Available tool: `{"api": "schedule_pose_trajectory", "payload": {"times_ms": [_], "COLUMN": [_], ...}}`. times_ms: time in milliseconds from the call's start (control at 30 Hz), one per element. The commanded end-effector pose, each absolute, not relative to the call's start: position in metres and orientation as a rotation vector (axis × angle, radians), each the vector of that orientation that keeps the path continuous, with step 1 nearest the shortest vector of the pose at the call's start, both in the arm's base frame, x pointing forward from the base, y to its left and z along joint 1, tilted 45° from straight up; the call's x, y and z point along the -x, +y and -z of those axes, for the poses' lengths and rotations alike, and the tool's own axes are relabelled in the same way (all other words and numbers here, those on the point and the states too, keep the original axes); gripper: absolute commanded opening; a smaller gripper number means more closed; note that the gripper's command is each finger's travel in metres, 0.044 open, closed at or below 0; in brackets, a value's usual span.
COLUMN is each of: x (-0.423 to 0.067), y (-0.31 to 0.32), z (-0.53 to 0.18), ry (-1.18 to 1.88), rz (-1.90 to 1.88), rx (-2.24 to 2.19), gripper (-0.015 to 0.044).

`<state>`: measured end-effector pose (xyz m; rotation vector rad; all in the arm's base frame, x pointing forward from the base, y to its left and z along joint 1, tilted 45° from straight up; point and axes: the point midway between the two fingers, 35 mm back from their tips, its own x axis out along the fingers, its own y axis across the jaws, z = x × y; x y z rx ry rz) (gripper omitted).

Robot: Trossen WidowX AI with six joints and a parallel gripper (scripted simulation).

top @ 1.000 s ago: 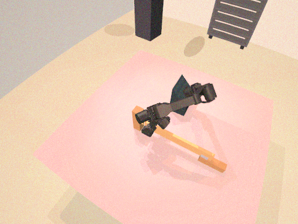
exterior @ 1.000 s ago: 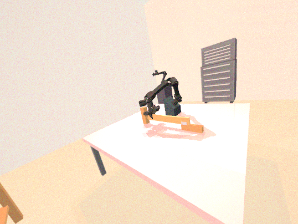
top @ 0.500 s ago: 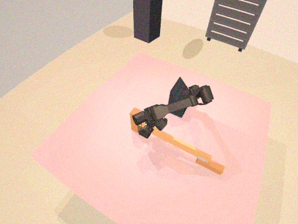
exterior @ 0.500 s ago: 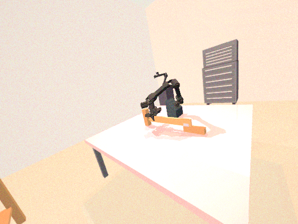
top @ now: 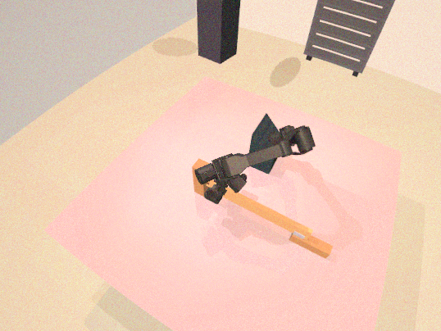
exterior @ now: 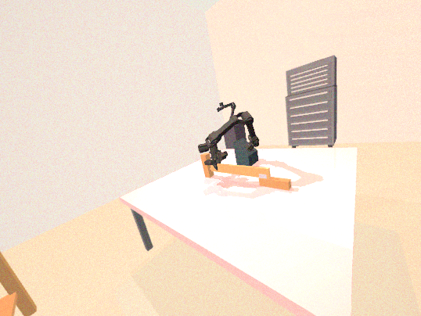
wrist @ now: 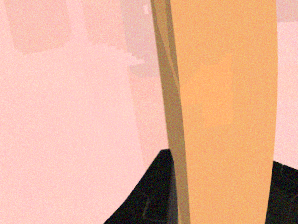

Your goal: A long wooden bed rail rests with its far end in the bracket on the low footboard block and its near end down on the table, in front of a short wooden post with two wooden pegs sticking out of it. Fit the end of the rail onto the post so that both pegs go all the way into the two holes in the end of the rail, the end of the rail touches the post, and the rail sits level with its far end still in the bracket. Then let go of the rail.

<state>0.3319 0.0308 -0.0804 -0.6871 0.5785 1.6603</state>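
Note:
The long orange wooden rail (top: 266,213) (exterior: 242,169) (wrist: 222,96) runs from near the short wooden post (top: 197,182) (exterior: 205,167) to the low footboard block (top: 317,247) (exterior: 278,182). Its far end sits at the pale bracket (top: 299,235) (exterior: 263,176). Its near end is raised off the table, roughly level, and is still a little short of the post under my arm. The pegs and holes are hidden. My gripper (top: 215,193) (exterior: 214,161) (wrist: 192,155) is shut on the rail close to the post. In the wrist view its dark fingers flank the rail.
The pink table top (top: 123,205) (exterior: 274,235) carries everything. My teal base block (top: 262,135) (exterior: 246,155) stands behind the rail. A dark pillar (top: 217,29) and a grey drawer cabinet (top: 348,29) (exterior: 311,105) stand on the floor beyond the table.

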Motion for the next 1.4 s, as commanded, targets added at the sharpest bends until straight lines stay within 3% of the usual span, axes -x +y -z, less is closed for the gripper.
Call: {"api": "schedule_pose_trajectory", "payload": {"times_ms": [0,1367], "x": [-0.3338,-0.3352], "y": [0.0258,0.0184], "z": [0.0807,0.0879], "ry": [0.578,0.578], "rz": [-1.650,-1.650], "rx": [0.691,0.692], "gripper": [0.0000,0.0000]}}
